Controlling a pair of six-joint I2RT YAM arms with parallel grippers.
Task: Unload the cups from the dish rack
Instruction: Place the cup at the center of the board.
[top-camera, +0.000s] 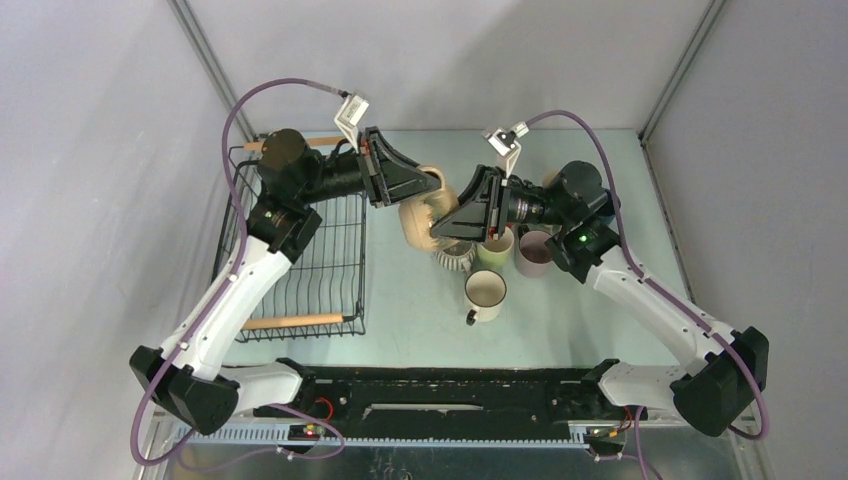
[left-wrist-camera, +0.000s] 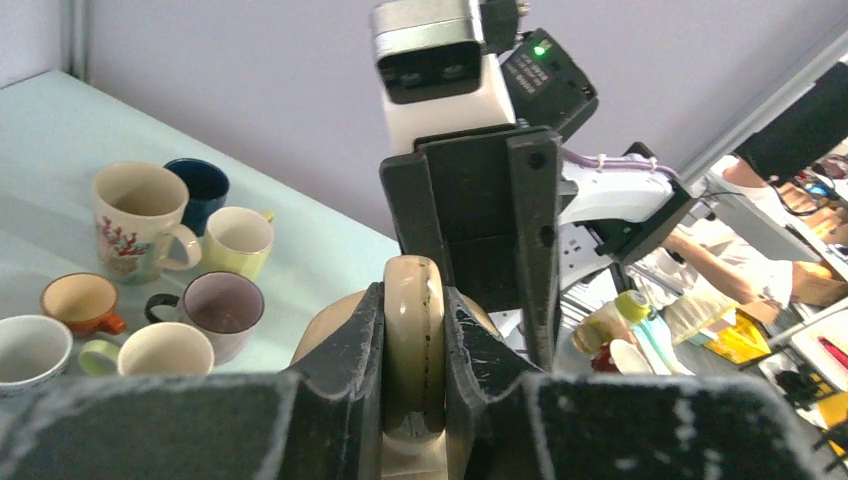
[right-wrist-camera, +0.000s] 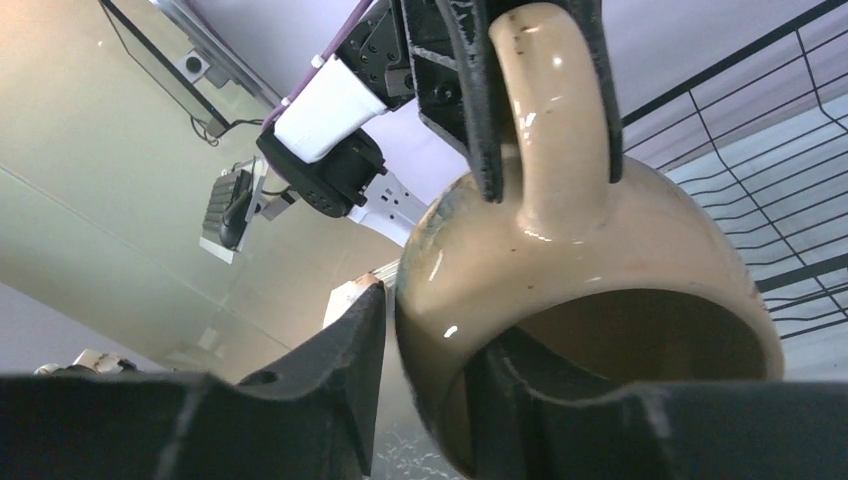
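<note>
A round tan cup (top-camera: 420, 215) hangs in the air between the two arms, right of the dish rack (top-camera: 300, 280). My left gripper (top-camera: 432, 183) is shut on its handle (left-wrist-camera: 413, 330), one finger pressed against each side. My right gripper (right-wrist-camera: 435, 320) straddles the cup's rim (right-wrist-camera: 560, 260), with one finger inside the mouth and one outside. A narrow gap shows between the outer finger and the wall, so it stands open. The rack's black wires (right-wrist-camera: 780, 130) show behind the cup, and no cups show in the rack.
Several cups stand on the table right of the rack: a cream one (top-camera: 485, 293), a yellow-green one (top-camera: 495, 245), a mauve one (top-camera: 535, 250) and a ribbed one (top-camera: 455, 258). The left wrist view also shows a floral mug (left-wrist-camera: 135, 215) and a dark blue one (left-wrist-camera: 200, 185).
</note>
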